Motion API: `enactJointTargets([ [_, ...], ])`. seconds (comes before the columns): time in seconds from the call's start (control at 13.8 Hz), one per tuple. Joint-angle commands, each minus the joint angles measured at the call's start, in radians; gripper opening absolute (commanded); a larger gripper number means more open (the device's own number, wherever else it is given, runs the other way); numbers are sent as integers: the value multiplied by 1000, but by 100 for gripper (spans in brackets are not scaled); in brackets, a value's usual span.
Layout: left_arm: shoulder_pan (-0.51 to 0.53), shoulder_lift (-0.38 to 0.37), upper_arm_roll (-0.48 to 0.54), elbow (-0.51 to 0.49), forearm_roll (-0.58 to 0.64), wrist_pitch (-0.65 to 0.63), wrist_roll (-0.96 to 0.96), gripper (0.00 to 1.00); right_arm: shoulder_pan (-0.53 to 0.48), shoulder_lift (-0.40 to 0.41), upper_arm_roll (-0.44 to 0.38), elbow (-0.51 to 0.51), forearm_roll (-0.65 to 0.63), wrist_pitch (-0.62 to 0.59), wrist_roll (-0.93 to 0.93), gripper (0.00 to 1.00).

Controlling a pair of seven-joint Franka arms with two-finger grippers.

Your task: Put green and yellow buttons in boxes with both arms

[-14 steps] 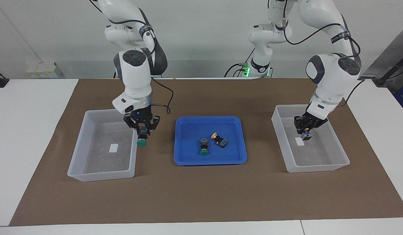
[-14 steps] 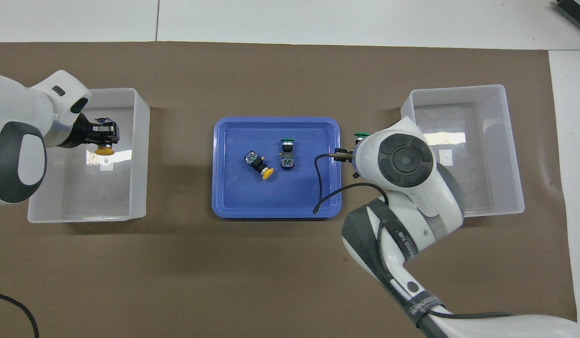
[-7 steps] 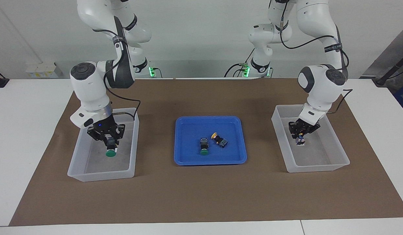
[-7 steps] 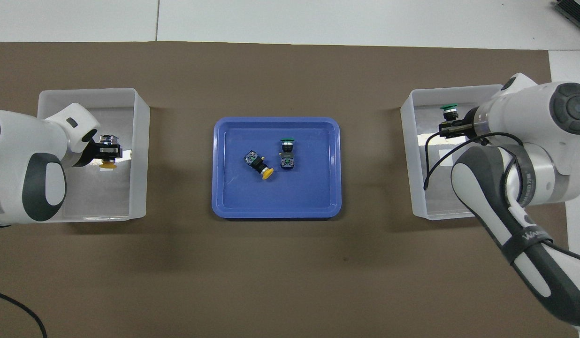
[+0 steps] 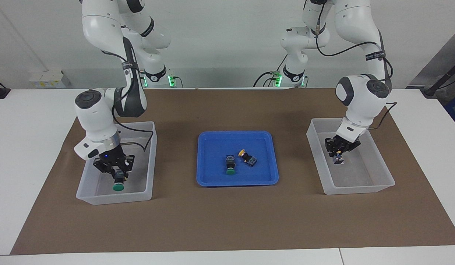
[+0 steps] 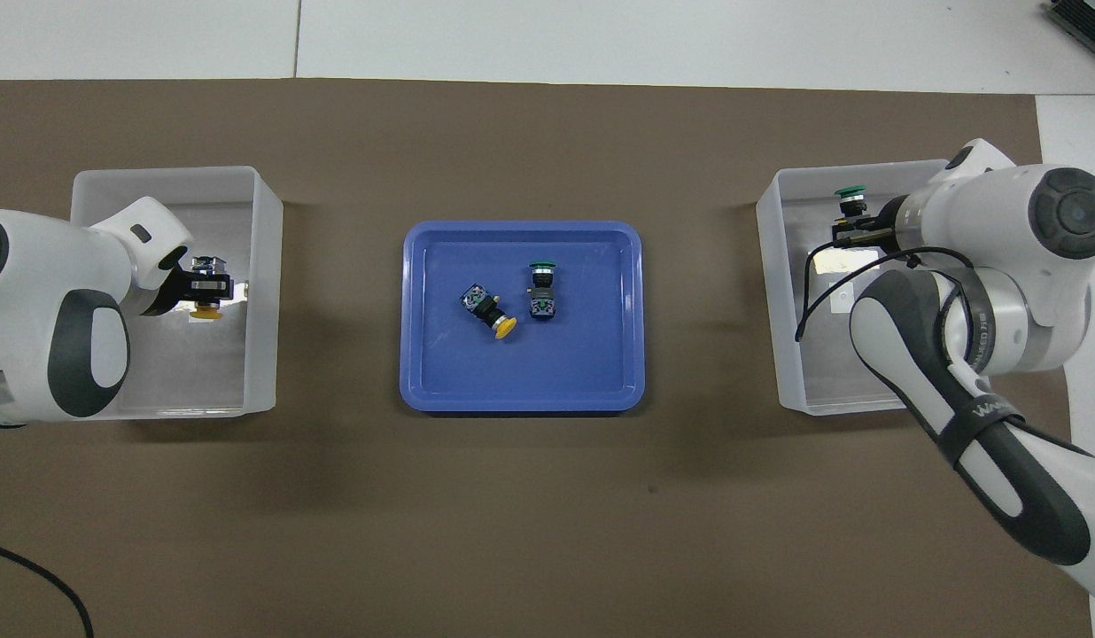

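Observation:
My right gripper [image 5: 119, 176] is shut on a green button [image 5: 118, 187], cap sideways, low inside the box [image 5: 113, 198] at the right arm's end of the table. In the overhead view this green button [image 6: 850, 192] shows just past the right gripper [image 6: 850, 221], within that box [image 6: 782, 292]. My left gripper [image 5: 337, 155] is shut on a yellow button [image 5: 337, 159] low inside the other box [image 5: 316, 158]. Seen from overhead, its yellow cap [image 6: 202, 311] peeks out under the left gripper [image 6: 209, 285] in that box [image 6: 264, 292].
A shallow blue tray [image 5: 212, 176] sits between the boxes on the brown mat. In it lie another green button [image 5: 230, 164] and another yellow button [image 5: 247, 157], close together. In the overhead view the tray [image 6: 441, 372] holds the same green button [image 6: 542, 288] and yellow button [image 6: 490, 315].
The right gripper carried its green button from over the box's rim into the box and went down with it. The left gripper sank a little inside its box with the yellow button.

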Motion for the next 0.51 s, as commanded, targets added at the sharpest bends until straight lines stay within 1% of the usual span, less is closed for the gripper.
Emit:
enactJointTargets([
  [0.0,6,-12,-3,-12,-14,12,24,50,-24,58,11,2,19,74,-20,0],
  [0.15,7,-10,-3,-7,-14,12,24,62,-39,72,11,-3,19,95,-21,0],
  [0.29,6,-3,-3,23,-14,-11,21,63,-58,95,11,1,18,115,-21,0],
  [0.44,-9,17,-3,132,-14,-126,10,61,-49,107,11,0,18,135,-16,1],
])
